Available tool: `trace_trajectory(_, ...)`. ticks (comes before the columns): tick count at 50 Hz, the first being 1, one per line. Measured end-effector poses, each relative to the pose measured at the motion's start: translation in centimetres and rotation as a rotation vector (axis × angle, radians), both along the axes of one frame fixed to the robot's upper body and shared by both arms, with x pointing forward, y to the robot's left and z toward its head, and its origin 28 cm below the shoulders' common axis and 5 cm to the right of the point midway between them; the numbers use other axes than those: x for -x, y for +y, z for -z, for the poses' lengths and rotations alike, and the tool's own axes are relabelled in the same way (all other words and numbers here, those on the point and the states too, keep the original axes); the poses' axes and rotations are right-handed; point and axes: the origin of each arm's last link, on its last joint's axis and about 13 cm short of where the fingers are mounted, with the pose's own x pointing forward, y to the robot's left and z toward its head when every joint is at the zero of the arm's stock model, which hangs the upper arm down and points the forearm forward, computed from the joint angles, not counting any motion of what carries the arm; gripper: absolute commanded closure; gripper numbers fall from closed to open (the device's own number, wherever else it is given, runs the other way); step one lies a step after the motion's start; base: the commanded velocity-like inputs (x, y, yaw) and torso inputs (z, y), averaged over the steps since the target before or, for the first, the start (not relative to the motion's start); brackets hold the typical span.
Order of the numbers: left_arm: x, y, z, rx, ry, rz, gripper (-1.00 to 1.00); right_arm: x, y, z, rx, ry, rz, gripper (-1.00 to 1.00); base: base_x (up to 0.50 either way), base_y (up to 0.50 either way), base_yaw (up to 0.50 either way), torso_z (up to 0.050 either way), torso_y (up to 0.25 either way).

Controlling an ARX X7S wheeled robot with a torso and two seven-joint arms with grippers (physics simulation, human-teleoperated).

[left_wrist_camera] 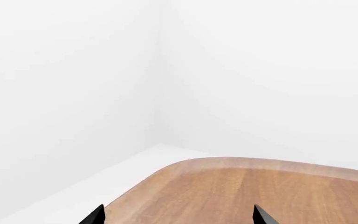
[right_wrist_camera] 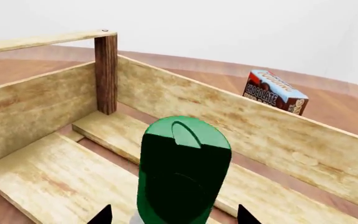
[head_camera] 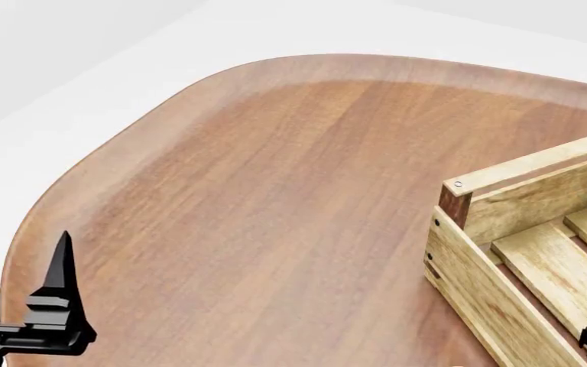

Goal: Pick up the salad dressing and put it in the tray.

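Wood counter (head_camera: 273,199) | our right fingers (right_wrist_camera: 169,215) straddle the upright salad dressing (right_wrist_camera: 184,172), seemingly gripped, above tray (right_wrist_camera: 36,107) floor | left fingers (left_wrist_camera: 177,215) spread, empty, far off | lower, release

Between the right gripper's (right_wrist_camera: 169,215) matt black fingertips sits the salad dressing's (right_wrist_camera: 184,175) smooth glossy green cap, the tray's (right_wrist_camera: 253,128) rough pale slats behind it, the table (head_camera: 273,199) smooth satin wood.

salad dressing (right_wrist_camera: 184,172) base cropped (tray (head_camera: 497,252) too)
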Motion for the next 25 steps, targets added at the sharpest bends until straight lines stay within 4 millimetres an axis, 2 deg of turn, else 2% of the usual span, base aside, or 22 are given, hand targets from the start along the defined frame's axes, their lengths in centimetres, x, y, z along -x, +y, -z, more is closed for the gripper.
trace_trajectory(25, 0.01, 0.0, -0.11, 0.0, -0.004, 0.0, -1.0, -0.24, -0.21, -0.47, 0.004, -0.005, -0.02, -1.0, 0.0, 0.0, 0.0, 0.0, 0.0)
